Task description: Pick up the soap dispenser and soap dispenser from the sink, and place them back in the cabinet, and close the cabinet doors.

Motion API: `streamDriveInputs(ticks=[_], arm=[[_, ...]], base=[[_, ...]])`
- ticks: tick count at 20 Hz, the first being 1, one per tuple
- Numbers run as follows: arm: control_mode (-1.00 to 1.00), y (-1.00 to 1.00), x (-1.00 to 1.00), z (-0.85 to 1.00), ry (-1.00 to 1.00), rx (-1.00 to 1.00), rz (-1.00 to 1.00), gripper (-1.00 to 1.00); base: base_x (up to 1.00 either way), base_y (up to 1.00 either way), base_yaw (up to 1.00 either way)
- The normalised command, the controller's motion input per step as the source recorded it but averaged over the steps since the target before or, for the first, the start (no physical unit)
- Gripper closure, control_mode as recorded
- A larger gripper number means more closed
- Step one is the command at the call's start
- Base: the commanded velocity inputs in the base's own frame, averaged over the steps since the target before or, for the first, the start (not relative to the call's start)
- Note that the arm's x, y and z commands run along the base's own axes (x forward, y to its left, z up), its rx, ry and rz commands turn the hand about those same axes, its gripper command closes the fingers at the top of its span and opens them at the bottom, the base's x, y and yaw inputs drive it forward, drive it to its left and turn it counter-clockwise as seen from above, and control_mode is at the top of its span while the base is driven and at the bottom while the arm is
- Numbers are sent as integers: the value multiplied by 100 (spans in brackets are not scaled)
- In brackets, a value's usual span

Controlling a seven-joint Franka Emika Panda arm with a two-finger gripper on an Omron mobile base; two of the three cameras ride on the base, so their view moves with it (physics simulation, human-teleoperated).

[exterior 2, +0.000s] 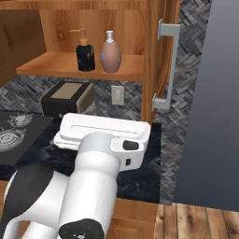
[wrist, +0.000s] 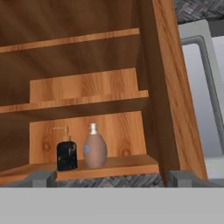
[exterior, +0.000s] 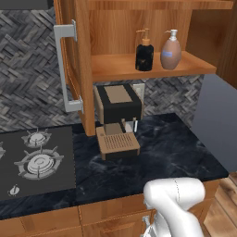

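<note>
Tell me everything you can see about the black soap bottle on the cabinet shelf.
The black soap bottle is small and squarish, glossy black with faint light flecks, topped by a tan pump with a thin spout. It stands upright on the bottom shelf of the open wooden cabinet, near the front edge, right beside the peach egg-shaped bottle; whether the two touch is unclear. Nothing grips it. A coffee machine sits on the counter below.

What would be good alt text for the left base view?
Two soap dispensers, a black one and a peach one, stand side by side on the bottom shelf of an open wooden cabinet. Below it, a coffee machine sits on a dark counter beside a stove.
</note>
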Motion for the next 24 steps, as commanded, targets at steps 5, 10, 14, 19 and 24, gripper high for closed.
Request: streamDriveInputs(ticks=[5, 10, 14, 19, 24], arm=[[-100, -24, -11, -11, 0, 0, 0, -100], [-100, -20, -1, -8, 0, 0, 0, -100], [-100, -15, 0, -3, 0, 0, 0, -100], [-100, -22, 0, 0, 0, 0, 2, -100], [-100, -20, 0, -4, 0, 0, 4, -100]], base=[[0, 0, 0], [0, 0, 0], [0, 0, 0], [0, 0, 0], [0, 0, 0]])
